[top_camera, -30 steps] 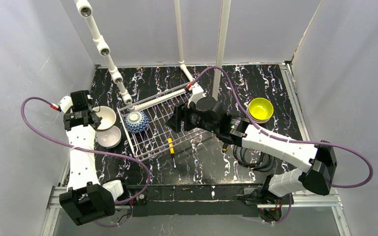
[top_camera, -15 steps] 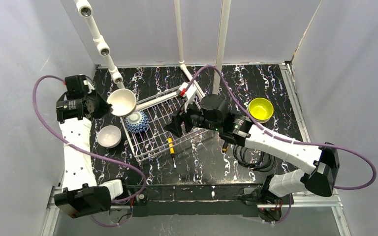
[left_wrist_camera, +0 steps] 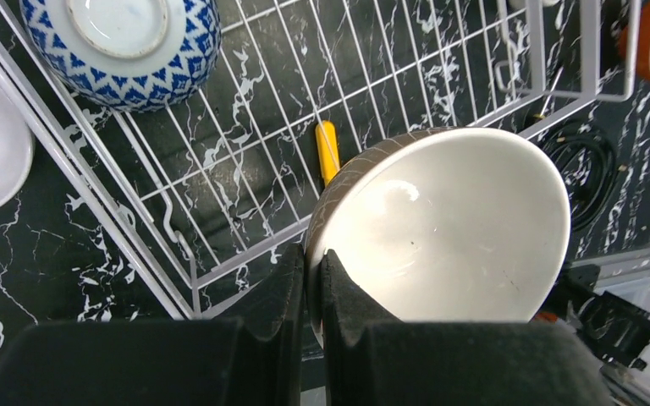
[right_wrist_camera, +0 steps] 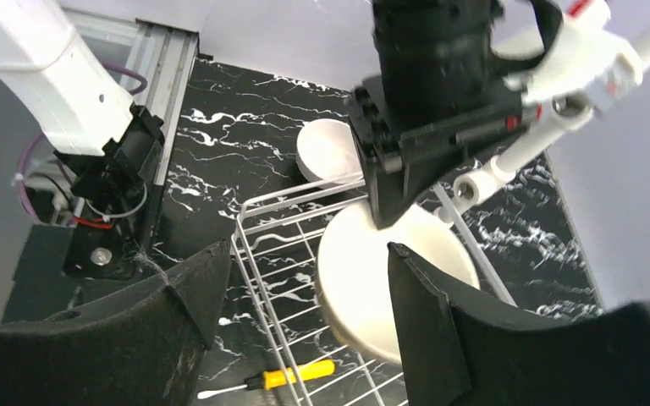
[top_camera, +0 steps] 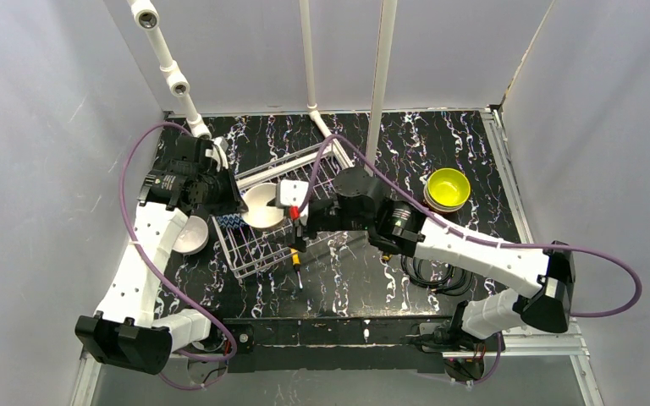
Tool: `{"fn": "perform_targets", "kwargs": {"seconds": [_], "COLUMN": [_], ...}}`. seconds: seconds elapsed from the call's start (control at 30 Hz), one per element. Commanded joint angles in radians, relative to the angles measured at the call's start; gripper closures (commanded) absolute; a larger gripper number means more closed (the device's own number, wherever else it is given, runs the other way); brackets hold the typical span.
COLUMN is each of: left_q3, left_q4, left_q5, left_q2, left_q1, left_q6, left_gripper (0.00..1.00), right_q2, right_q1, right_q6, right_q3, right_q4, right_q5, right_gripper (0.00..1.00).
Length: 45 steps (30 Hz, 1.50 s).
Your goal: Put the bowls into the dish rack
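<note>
Overhead, the cream bowl [top_camera: 262,205] pinched in the left pincer [left_wrist_camera: 313,264] half hides the blue-patterned bowl [top_camera: 228,222]; right pincer [right_wrist_camera: 309,258] gapes empty.

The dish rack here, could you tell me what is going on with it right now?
The left gripper is shut on the rim of a tan bowl, holding it tilted over the dish rack. A blue-white bowl lies upside down in the rack. The right gripper hangs open, facing the held bowl. A white bowl sits outside the rack.

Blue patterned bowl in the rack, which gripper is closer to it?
Left. The left gripper hangs right beside it holding a tan bowl; the right gripper is farther across the rack.
</note>
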State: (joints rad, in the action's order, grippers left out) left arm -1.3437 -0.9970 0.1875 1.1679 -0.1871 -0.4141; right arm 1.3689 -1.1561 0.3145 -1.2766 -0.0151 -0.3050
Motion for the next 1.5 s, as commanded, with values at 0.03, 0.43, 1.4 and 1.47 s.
{"fn": "perform_targets", "kwargs": {"seconds": [0.03,0.43,1.4,1.47], "left_q3": [0.021,0.019,0.011,0.01], "left_q4": [0.016,-0.053,-0.052,-0.052], "left_q5": [0.01,-0.009,0.12,0.118], "left_q2": [-0.023,-0.045,-0.087,-0.091], "left_q1": [-0.024,-0.032,-0.034,-0.034], "left_q6": [0.069,0.224,0.369,0.367], "left_gripper": [1.0,1.0,1.0,1.0], "right_q2": [0.08,0.228,0.417,0.418], "right_q1": [-0.066,-0.145,-0.158,-0.16], "right_q6": [0.252,0.355,0.478,0.48], "right_q3": [-0.112,-0.244,-0.432,-0.432], "right_q4": [0.154,0.384,0.562,0.551], "right_q5": [0.01,0.187,0.239,0.252], "right_gripper": [0.23,0.32,0.82,0.99]}}
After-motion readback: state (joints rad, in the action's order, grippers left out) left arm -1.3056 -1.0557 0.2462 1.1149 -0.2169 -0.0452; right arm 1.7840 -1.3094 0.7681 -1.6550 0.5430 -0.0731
